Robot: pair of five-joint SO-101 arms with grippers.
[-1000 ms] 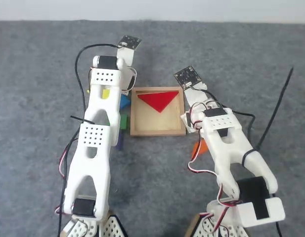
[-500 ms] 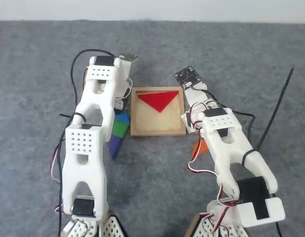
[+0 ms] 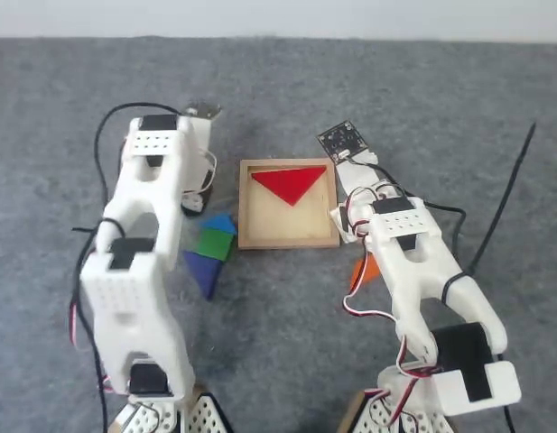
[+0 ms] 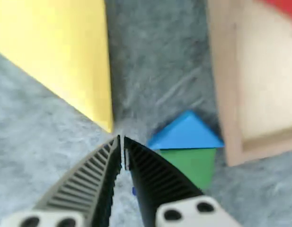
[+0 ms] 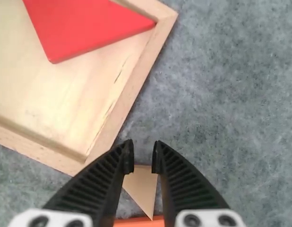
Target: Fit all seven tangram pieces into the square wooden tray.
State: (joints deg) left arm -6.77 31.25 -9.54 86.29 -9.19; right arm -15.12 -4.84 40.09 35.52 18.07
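Pincer (image 4: 122,140) of the left arm (image 3: 138,234) is hovering over the grey counter (image 3: 70,135) to the left of the square wooden tray (image 3: 289,242). Its jaws are pressing together with only a thin slit showing, and they are holding nothing. Its tips are sitting between the near corner of a yellow triangle (image 4: 65,52) and the left corner of a blue triangle (image 4: 186,135), close to both.

The yellow triangle is lying left of the tray, farther away than the blue one. The blue triangle is resting just beside the tray's left rim, near the near-left corner. A green piece (image 4: 193,163) is touching the blue triangle's near edge. A dark blue triangle (image 3: 202,269) is lying just nearer and to the left of the green piece.

The right arm (image 3: 409,253) is holding its pincer (image 5: 142,152) just off the tray's near-right corner. Its jaws are standing slightly apart and gripping nothing. Beneath and just nearer than the tips, a pale tan triangle (image 5: 143,189) is lying on the counter. An orange piece (image 5: 136,221) is lying at the tan triangle's near side.

Inside the tray, a red triangle (image 3: 287,183) is lying flat in the far half. Its long edge is running along the far rim and its point is aiming toward the near side.
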